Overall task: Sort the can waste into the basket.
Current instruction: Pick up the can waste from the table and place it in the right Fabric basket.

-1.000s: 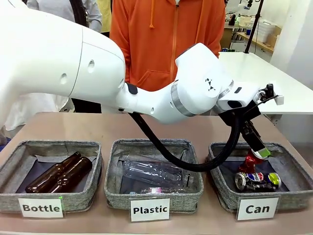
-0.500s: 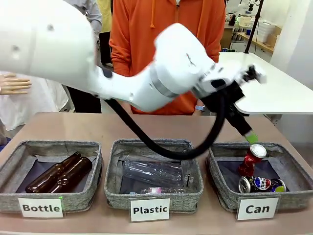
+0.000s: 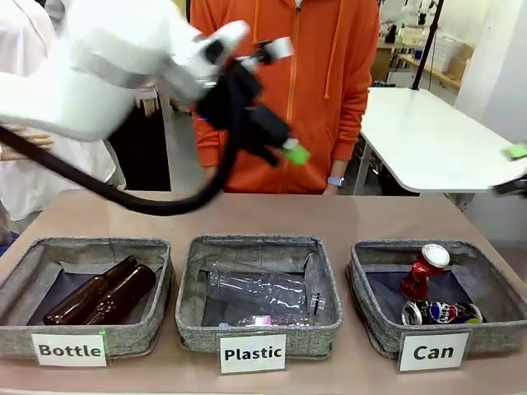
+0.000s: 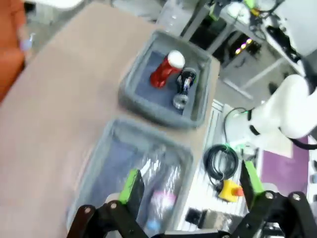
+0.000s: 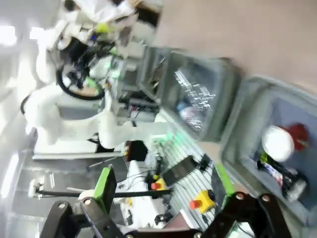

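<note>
Lower right of the front view: red can [image 3: 423, 271] with silver top, leaning upright inside the basket [image 3: 370, 309] signed "Can"; crushed dark can [image 3: 439, 312] with red and white print lies flat just in front of it, touching or nearly so. Both sit on the dark lining.

Centre foreground: basket signed "Plastic" [image 3: 194, 321], holding a clear plastic bottle [image 3: 257, 289] on its side.

Lower left: basket signed "Bottle" [image 3: 20, 325], holding two brown glass bottles [image 3: 103, 290] lying side by side.

All three baskets stand in a row on the brown counter [image 3: 272, 214].

Upper centre: left hand [image 3: 284, 149], motion-blurred, raised well above the counter in front of a person in an orange hoodie [image 3: 284, 66]; one green pad shows. In the left wrist view the left hand [image 4: 190, 186] is spread wide with nothing between the fingers, above the middle basket.

Right edge of the front view: a green pad of the right hand [image 3: 517, 151], well apart from the baskets. In the right wrist view the right hand [image 5: 166, 186] is spread wide and empty.
</note>
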You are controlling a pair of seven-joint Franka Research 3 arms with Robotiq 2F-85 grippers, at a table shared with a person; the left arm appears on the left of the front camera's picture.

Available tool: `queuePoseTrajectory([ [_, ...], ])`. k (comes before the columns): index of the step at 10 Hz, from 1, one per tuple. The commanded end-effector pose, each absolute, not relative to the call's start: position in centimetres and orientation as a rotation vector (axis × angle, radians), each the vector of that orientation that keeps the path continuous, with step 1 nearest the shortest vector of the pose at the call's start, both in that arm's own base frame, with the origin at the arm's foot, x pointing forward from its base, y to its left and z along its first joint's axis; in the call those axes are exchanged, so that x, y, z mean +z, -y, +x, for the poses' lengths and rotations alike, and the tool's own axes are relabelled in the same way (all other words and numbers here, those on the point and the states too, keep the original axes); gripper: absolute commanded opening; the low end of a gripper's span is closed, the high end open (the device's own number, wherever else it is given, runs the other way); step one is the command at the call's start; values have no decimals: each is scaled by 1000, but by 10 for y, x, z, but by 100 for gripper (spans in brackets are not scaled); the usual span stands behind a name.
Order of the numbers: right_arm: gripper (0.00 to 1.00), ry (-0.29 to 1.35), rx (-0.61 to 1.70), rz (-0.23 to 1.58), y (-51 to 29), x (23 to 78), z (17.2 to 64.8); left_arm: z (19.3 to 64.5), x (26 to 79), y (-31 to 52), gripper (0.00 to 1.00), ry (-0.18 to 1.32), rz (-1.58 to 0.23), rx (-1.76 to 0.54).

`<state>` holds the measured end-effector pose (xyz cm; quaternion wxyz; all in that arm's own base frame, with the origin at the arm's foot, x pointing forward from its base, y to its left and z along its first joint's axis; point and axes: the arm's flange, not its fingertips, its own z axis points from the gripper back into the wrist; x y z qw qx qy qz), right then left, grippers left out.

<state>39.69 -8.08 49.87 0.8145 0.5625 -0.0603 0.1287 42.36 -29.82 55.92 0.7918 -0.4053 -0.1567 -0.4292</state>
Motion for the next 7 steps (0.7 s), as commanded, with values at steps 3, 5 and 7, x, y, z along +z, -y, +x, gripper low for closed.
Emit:
queuePoseTrajectory([
  [3, 100, 101, 180, 1352, -10, 475, 409, 399, 511, 94, 100, 190, -1018, -758],
  [5, 100, 82, 140, 1420, -18, 464, 414, 378, 476, 0, 100, 330, -1210, -657],
  [7, 100, 82, 196, 1389, -19, 460, 413, 359, 445, -42, 100, 453, -1286, -628],
])
